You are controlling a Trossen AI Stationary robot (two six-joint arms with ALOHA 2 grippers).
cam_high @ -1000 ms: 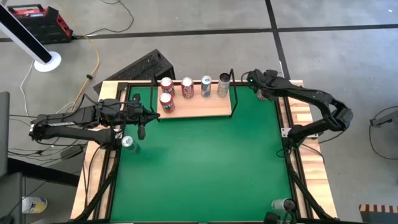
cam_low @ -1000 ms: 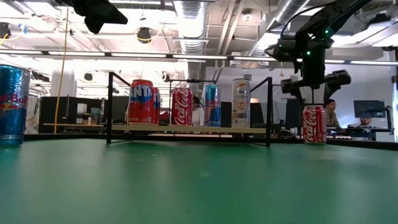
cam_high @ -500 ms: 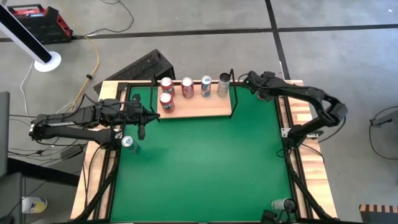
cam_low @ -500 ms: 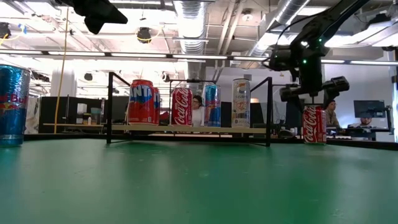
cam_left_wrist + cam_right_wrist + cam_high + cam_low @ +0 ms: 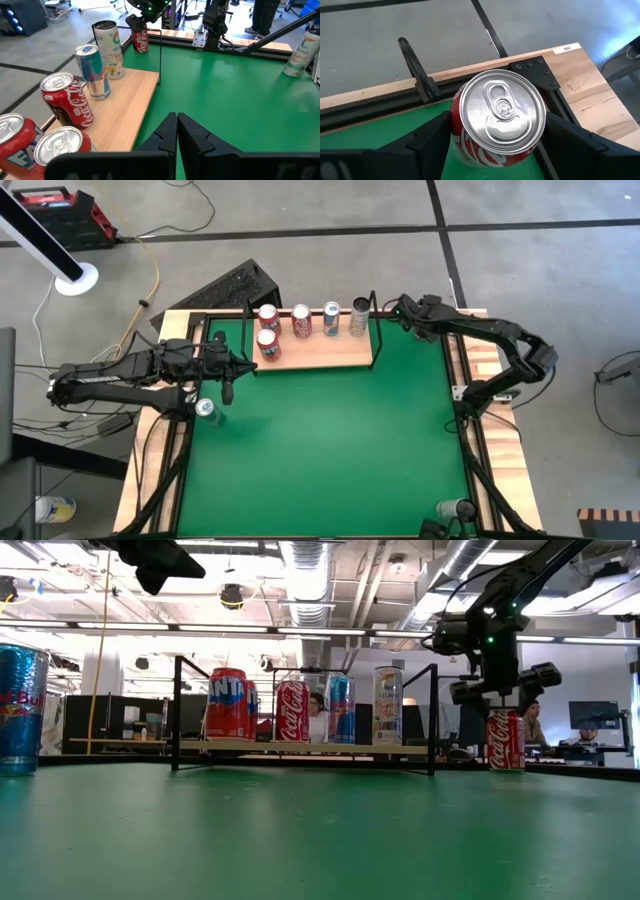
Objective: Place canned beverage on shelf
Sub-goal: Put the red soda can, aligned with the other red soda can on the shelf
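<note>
I'm hovering the right gripper [image 5: 495,145], fingers spread, directly above the upright red aluminium cola can [image 5: 497,117], upper right beside the light-wood shelf [image 5: 320,352]; left gripper [image 5: 177,131] pressed together.

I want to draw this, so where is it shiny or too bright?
In the right wrist view, the Coca-Cola can has a shiny silver lid, and white glare washes the grey floor beyond the table; in the low view, ceiling lights glow bright and the green table looks a bit blurry up close.

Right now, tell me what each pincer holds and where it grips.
Nothing is held. The right pincer straddles the red cola can with fingers open on either side; the left pincer is shut on nothing beside the shelf.
</note>
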